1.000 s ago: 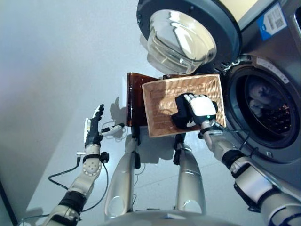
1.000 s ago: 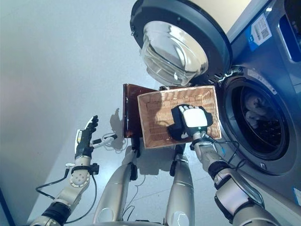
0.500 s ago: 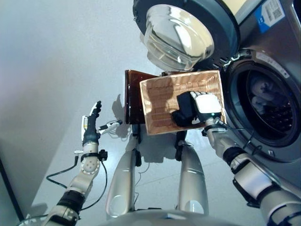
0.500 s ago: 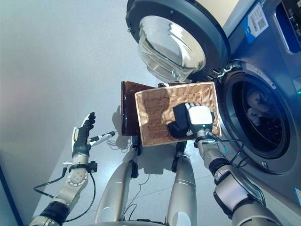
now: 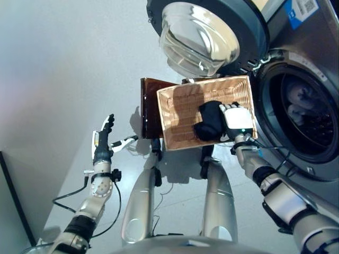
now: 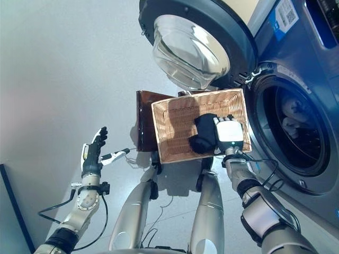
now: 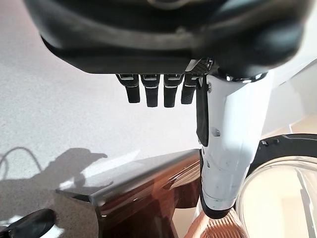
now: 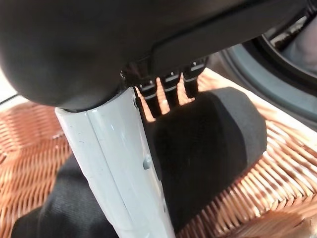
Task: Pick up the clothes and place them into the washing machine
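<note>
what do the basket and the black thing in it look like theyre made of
The basket looks like woven wicker, warm brown with a slight sheen: its crossing strands show plainly in the right wrist view. The black garment looks like soft matte fabric, folded and bulging under the right hand.

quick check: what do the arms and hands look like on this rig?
Both arms are silver-grey shells with black joint bands. The left hand is dark, with slim black fingers and a white cover on the thumb. The right hand has a white back plate with a small green light, black fingers, and a pale grey-white thumb cover.
</note>
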### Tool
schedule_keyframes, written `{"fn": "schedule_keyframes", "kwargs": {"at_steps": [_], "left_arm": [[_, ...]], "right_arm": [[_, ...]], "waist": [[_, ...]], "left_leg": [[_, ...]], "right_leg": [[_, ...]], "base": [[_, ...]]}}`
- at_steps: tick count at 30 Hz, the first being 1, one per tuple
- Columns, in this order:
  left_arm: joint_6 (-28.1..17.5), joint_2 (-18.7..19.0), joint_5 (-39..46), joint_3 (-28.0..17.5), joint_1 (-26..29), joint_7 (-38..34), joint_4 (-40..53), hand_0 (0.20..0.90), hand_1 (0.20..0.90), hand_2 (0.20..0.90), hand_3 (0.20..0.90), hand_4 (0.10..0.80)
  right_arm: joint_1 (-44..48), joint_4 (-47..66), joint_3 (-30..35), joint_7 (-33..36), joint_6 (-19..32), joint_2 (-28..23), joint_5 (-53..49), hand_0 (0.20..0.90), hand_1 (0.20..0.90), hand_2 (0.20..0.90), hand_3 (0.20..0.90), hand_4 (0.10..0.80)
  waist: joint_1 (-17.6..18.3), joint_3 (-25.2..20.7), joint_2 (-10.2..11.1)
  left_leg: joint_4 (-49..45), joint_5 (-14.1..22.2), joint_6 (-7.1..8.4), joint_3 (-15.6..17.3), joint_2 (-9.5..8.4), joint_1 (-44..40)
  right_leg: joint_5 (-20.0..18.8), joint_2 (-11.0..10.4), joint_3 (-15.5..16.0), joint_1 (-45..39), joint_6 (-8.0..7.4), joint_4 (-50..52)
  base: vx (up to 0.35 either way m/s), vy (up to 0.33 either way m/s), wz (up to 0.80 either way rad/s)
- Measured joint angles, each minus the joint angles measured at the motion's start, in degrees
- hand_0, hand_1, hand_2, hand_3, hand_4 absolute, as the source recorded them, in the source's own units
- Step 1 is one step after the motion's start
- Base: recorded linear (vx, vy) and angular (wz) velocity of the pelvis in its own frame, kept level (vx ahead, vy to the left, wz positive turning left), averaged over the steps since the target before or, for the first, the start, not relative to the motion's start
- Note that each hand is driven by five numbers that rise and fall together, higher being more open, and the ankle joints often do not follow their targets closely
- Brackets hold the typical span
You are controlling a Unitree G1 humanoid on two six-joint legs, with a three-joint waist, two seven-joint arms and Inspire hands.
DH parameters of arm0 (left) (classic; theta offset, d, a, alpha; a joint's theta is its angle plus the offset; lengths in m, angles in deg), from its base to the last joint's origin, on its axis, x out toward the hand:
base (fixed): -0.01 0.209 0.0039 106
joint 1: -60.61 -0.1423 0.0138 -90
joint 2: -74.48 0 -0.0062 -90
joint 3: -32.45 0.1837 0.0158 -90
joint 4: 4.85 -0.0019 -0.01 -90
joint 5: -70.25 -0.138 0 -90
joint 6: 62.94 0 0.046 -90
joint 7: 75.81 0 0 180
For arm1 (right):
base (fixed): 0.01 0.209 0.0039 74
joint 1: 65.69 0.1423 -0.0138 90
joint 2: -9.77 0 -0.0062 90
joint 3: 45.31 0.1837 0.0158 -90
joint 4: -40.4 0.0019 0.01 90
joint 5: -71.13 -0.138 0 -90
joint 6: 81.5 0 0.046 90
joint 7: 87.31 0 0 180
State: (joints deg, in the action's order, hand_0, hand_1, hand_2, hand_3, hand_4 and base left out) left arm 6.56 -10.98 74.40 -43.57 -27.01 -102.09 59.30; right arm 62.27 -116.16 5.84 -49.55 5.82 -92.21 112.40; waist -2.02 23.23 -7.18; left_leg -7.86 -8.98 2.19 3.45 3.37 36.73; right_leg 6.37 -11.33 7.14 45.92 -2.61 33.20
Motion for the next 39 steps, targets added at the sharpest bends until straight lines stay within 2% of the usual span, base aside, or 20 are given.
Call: {"fn": "schedule_keyframes", "kwargs": {"at_steps": [4,11,12,13,14,18,22,34,36,39], "left_arm": [[-0.1,0.0,0.0,0.0,-0.3,-0.1,0.5,0.9,0.9,0.9,0.9,0.8],[-0.1,0.0,-0.1,-0.1,-0.5,-0.2,0.7,0.9,0.9,0.9,0.9,0.8],[-0.1,0.0,0.0,-0.2,-0.5,-0.4,0.7,0.9,0.9,0.9,0.9,0.8],[-0.1,0.0,0.0,-0.2,-0.5,-0.6,0.7,0.9,0.9,0.9,0.9,0.8],[-0.1,0.0,0.0,-0.2,-0.5,-0.9,0.7,0.9,0.9,0.9,0.9,0.8],[-0.1,0.0,0.0,-0.2,-0.8,-1.3,0.7,0.9,0.9,0.9,0.9,0.8],[-0.1,0.0,-0.1,-0.2,-0.7,-1.4,1.3,0.9,0.9,0.9,0.9,0.8],[-0.1,0.0,-0.1,-0.2,-0.7,-1.4,1.4,0.9,0.9,0.9,0.9,0.8],[-0.1,0.0,-0.1,-0.3,-0.7,-1.4,1.4,0.9,0.9,0.9,0.9,0.8],[0.0,-0.6,-0.1,-0.2,-1.4,-1.1,1.4,0.9,0.9,0.9,0.9,0.8]], "right_arm": [[0.6,-0.1,0.0,0.0,-0.1,-0.1,0.0,0.9,0.9,0.9,0.9,0.8],[0.7,-0.6,0.0,0.0,0.0,0.1,-0.1,0.9,0.9,0.9,0.9,0.8],[0.7,-0.7,0.0,0.0,0.0,0.1,-0.1,0.708,0.708,0.708,0.708,0.663],[0.7,-0.7,0.0,0.0,0.0,0.1,-0.1,0.315,0.315,0.315,0.315,0.382],[0.7,-0.7,0.0,0.0,0.0,0.1,-0.1,0.2,0.2,0.2,0.2,0.3],[0.6,-0.7,0.0,0.0,-0.1,1.0,-0.1,0.2,0.2,0.2,0.2,0.3],[1.0,-0.7,0.0,1.0,-0.4,1.4,-0.1,0.2,0.2,0.2,0.2,0.3],[0.8,-0.8,0.1,1.0,-1.2,2.2,-0.1,0.2,0.2,0.2,0.2,0.3],[0.8,-1.1,0.2,1.0,-1.1,2.1,-0.1,0.2,0.2,0.2,0.2,0.3],[0.3,-2.9,2.2,0.9,-1.2,2.2,-1.3,0.2,0.2,0.2,0.2,0.3]], "waist": [[-0.5,-0.2,-0.5],[-0.5,-0.2,-0.5],[-0.6,-0.2,-0.5],[-0.6,-0.2,-0.5],[-0.8,-0.2,-0.5],[-0.6,-0.2,-0.5],[-0.6,-0.3,-0.6],[-1.2,-0.4,-0.8],[-1.3,-0.6,-1.1],[-1.9,-0.8,-2.2]], "left_leg": [[-0.1,-0.5,0.48,-0.7,0.02,1.7],[-2.1,0.1,0.79,-1.3,-0.22,2.9],[-2.3,0.4,0.71,-1.3,-0.34,2.9],[-2.3,0.4,0.65,-1.3,-0.32,3.0],[-2.3,0.5,0.58,-1.3,-0.28,3.0],[-3.2,1.1,0.9,-1.3,-0.15,3.3],[-4.1,1.1,0.73,-1.4,-0.17,4.5],[-5.0,1.3,0.56,-0.7,-0.27,3.8],[-5.1,1.3,0.6,-0.7,-0.28,3.6],[-4.6,1.6,0.15,-0.1,-0.15,1.0]], "right_leg": [[0.8,-0.2,0.5,2.0,0.97,1.8],[1.7,-0.6,0.7,2.7,1.08,3.2],[2.1,-0.8,0.7,2.8,1.05,3.6],[2.1,-0.8,0.7,2.8,1.04,3.6],[2.2,-0.8,0.7,2.8,0.89,3.7],[2.4,-0.7,0.6,2.9,0.81,4.0],[2.1,-0.8,0.6,3.8,1.22,4.4],[1.9,-0.8,-0.2,3.2,1.07,4.5],[1.5,-0.8,-0.1,3.1,1.32,4.5],[0.9,-0.4,-0.7,0.3,0.71,2.8]], "base": [[0.081,-0.01,0.12],[0.006,0.017,0.05],[0.01,0.035,0.05],[0.011,0.035,0.03],[0.01,0.036,0.0],[0.007,0.017,-0.01],[0.014,0.026,0.02],[-0.001,0.02,-0.03],[-0.039,0.072,-0.03],[0.061,0.024,-0.16]]}}
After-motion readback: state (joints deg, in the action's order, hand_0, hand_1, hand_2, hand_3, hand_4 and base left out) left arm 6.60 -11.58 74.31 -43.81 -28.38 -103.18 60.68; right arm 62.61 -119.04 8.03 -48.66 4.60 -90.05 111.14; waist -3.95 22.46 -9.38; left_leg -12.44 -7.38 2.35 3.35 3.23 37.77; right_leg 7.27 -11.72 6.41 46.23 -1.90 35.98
